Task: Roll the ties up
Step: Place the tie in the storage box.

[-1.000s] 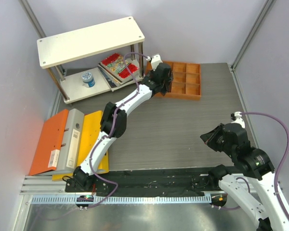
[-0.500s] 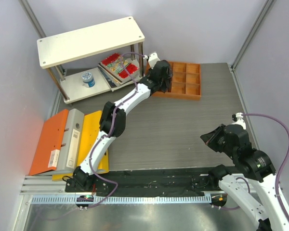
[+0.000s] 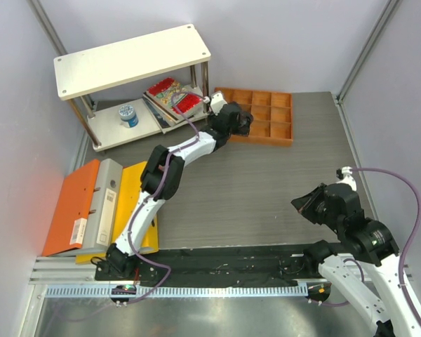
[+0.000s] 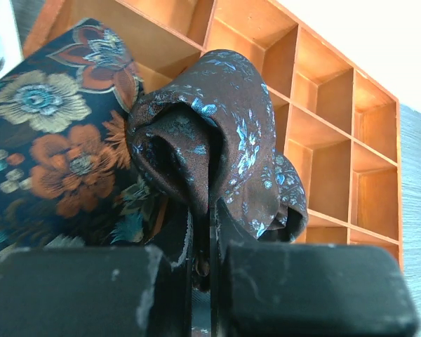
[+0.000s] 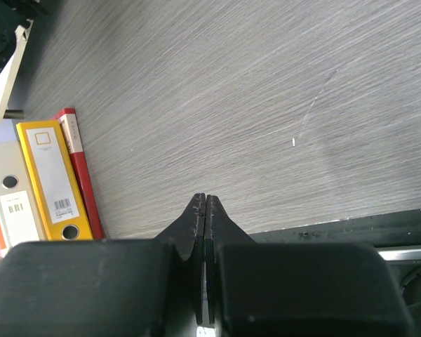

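**Grey table: tray, shelf, binders**

Grey wood-grain table [image 3: 266,182]. At the far side, right of middle, an orange compartment tray [image 3: 266,140] sits flat on the surface. In the far left corner a white shelf unit [image 3: 126,60] stands on metal legs. At the left edge, nearer, three binders lie flat, side by side and touching: orange binder [image 3: 70,207] outermost, grey binder [image 3: 107,200] in the middle, yellow binder [image 3: 133,184] innermost. A black strip [image 3: 224,263] runs along the near edge.

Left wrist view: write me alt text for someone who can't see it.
The left hand pinches a bunched brown tie with small blue flowers, held close to the camera. Behind it on the left is a dark tie with large orange flowers. An orange divided tray, its visible compartments empty, fills the background.
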Available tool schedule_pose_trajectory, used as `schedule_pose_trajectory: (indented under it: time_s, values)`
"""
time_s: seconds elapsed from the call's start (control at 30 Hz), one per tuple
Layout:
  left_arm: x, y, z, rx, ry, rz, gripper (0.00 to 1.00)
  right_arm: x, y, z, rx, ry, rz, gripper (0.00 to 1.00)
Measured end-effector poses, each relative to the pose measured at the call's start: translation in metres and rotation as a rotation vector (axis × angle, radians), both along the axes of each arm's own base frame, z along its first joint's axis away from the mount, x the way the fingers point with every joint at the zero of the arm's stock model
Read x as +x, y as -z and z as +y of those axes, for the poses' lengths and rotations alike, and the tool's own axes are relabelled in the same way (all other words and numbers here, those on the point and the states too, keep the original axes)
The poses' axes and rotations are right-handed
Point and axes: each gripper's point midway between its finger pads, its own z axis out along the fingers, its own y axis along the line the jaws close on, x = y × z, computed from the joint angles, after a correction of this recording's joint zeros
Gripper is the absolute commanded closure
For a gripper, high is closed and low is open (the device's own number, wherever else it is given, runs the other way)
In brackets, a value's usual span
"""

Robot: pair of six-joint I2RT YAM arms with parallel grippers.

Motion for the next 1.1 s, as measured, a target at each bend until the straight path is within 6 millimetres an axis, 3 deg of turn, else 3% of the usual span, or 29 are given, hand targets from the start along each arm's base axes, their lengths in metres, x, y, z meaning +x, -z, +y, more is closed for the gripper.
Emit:
schedule_pose_trajectory:
  time_s: [0.27,0.63,0.83,1.1]
  values:
    - [-0.019,-0.011,0.007,0.073,0.004,-0.033,1.0,-0.001,0.003,0.0,0.004,-0.001,0.002,0.98]
    - [-0.053,-0.018,-0.011,0.261,0.015,-0.084,1.0,-0.001,0.002,0.002,0.012,-0.009,0.0,0.98]
    - [-0.044,-0.025,-0.016,0.311,0.001,-0.088,1.0,-0.001,0.003,0.002,0.011,-0.009,0.0,0.98]
    - [-0.022,-0.007,-0.021,0.392,-0.034,-0.089,1.0,0.002,0.008,0.004,0.006,-0.013,0.008,0.98]
